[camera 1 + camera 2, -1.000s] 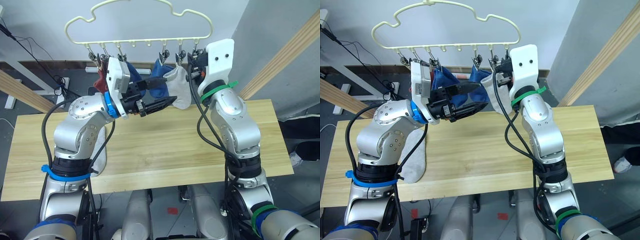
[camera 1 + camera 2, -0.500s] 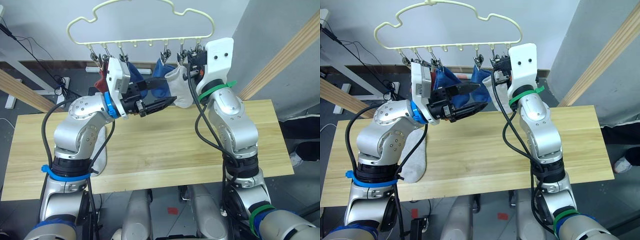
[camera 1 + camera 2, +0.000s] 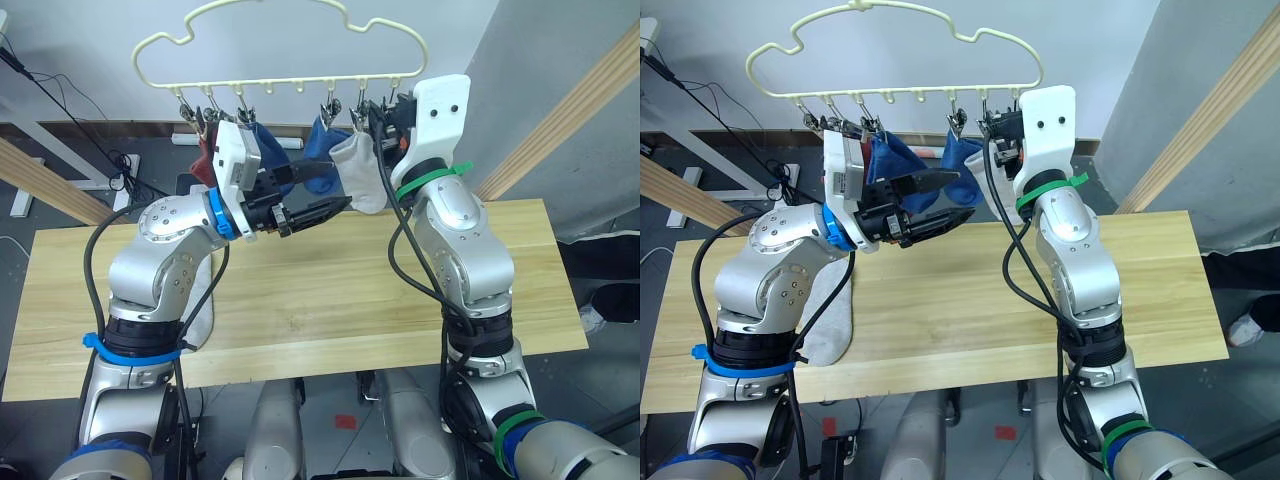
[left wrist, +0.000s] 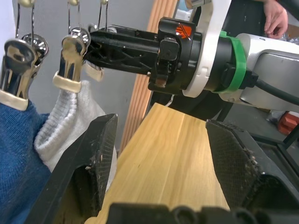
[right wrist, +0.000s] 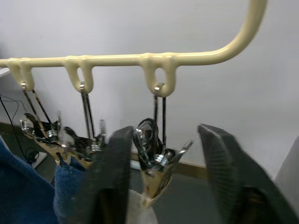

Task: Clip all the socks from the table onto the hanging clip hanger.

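Note:
The pale yellow clip hanger (image 3: 283,45) hangs above the table (image 3: 330,300). On its clips hang a brick red sock (image 3: 204,152), two blue socks (image 3: 268,140) (image 3: 320,150) and a light grey sock (image 3: 362,180). Another light grey sock (image 3: 830,320) lies on the table, partly under my left arm. My left gripper (image 3: 316,194) is open and empty in front of the hanging blue socks. My right gripper (image 5: 163,172) is open at the hanger's right end, and its fingers (image 5: 112,177) stand on either side of the end clip (image 5: 156,161).
Slanted wooden poles of a frame stand at the right (image 3: 570,110) and the left (image 3: 50,190). A person's hand (image 4: 275,16) shows far behind my right arm. Cables and a power strip lie on the floor behind the table.
My right gripper has stayed in place by the end clip. My left gripper has sunk slightly. The hanger has swung a little to the right.

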Available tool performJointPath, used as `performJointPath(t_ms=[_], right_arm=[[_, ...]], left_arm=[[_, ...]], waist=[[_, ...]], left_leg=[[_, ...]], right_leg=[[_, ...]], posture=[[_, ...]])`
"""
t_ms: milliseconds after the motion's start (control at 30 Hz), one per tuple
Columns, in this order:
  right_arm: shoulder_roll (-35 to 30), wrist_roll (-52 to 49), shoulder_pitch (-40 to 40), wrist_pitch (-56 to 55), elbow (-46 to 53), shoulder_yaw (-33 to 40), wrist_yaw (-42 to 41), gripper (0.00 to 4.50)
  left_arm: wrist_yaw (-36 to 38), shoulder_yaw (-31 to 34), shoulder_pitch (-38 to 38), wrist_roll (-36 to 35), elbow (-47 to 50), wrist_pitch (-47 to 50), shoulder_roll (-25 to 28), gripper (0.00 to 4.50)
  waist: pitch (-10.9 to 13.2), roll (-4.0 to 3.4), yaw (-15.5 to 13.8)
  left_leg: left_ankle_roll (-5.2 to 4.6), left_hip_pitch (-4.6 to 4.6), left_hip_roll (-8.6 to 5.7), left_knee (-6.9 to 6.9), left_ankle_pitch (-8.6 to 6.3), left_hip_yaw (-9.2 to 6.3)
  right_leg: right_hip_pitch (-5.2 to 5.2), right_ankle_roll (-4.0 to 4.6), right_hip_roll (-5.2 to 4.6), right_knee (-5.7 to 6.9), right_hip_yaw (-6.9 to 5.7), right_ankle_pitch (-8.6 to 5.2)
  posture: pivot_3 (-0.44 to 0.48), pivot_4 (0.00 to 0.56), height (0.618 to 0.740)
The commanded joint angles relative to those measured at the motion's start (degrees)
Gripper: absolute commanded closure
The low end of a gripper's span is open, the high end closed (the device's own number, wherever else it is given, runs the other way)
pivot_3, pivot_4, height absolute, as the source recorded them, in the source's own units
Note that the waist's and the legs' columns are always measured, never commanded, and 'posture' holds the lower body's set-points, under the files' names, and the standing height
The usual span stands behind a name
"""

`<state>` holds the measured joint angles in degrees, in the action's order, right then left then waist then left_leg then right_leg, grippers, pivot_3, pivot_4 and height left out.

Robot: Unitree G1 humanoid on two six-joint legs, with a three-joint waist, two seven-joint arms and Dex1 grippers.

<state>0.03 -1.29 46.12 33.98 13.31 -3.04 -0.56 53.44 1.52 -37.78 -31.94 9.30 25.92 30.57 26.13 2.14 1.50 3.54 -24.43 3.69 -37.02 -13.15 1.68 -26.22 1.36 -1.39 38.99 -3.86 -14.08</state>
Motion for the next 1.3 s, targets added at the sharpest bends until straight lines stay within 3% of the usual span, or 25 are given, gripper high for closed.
performJointPath(t_ms=[33, 733, 1100, 1200, 1267, 1300], right_arm=[[0.3, 0.2, 0.4, -0.4, 3.1, 0.3, 0.6, 1.95], [3.6, -3.8, 1.5, -0.7, 3.4, 0.8, -0.5, 1.95], [3.4, 0.6, 1.0, 3.8, 6.7, -1.0, 3.4, 1.95], [4.1, 0.8, 1.0, 3.3, 6.6, -0.9, 3.9, 2.56], [4.5, 0.5, 0.9, 3.6, 6.6, -1.0, 3.9, 3.25], [4.7, 0.4, 1.0, 3.8, 6.5, -1.1, 3.9, 3.25]], left_arm=[[0.6, -0.1, 0.4, 0.3, 2.1, -1.1, 0.4, 1.21], [0.7, 0.4, 0.7, 0.4, 2.5, -0.7, 1.1, 1.21], [0.7, 0.0, 0.7, 0.8, 2.3, -1.1, 0.9, 1.21], [0.7, -0.1, 0.6, 0.9, 2.1, -1.2, 0.8, 1.21], [0.7, -0.1, 0.5, 1.0, 2.1, -1.2, 0.9, 1.21], [0.7, -0.1, 0.5, 1.1, 2.0, -1.2, 0.9, 1.21]], waist=[[0.0, 0.00, 0.0], [0.0, 0.00, 0.0], [0.0, 0.00, 0.0], [0.0, 0.00, 0.1], [0.0, 0.00, 0.0], [0.0, 0.00, 0.0]], left_leg=[[0.00, 0.00, 0.00, 0.00, 0.00, 0.00], [0.00, 0.00, 0.00, -0.01, 0.00, -0.01], [0.00, 0.00, 0.00, -0.01, 0.00, -0.01], [0.00, 0.00, 0.00, -0.01, 0.00, -0.01], [0.00, 0.00, 0.00, -0.02, 0.00, -0.02], [0.00, 0.00, 0.00, -0.02, 0.00, -0.02]], right_leg=[[0.00, 0.00, 0.00, 0.00, 0.00, 0.00], [0.00, 0.01, 0.00, 0.01, -0.01, 0.01], [0.00, 0.01, 0.00, 0.01, -0.01, 0.01], [0.00, 0.01, 0.01, 0.02, -0.02, 0.01], [0.00, 0.01, 0.01, 0.03, -0.02, 0.01], [0.00, 0.01, 0.00, 0.03, -0.01, 0.01]], posture=[[-0.049, 0.439, 0.740], [-0.038, 0.431, 0.740], [-0.049, 0.429, 0.740], [-0.046, 0.429, 0.740], [-0.046, 0.429, 0.740], [-0.045, 0.430, 0.740]])
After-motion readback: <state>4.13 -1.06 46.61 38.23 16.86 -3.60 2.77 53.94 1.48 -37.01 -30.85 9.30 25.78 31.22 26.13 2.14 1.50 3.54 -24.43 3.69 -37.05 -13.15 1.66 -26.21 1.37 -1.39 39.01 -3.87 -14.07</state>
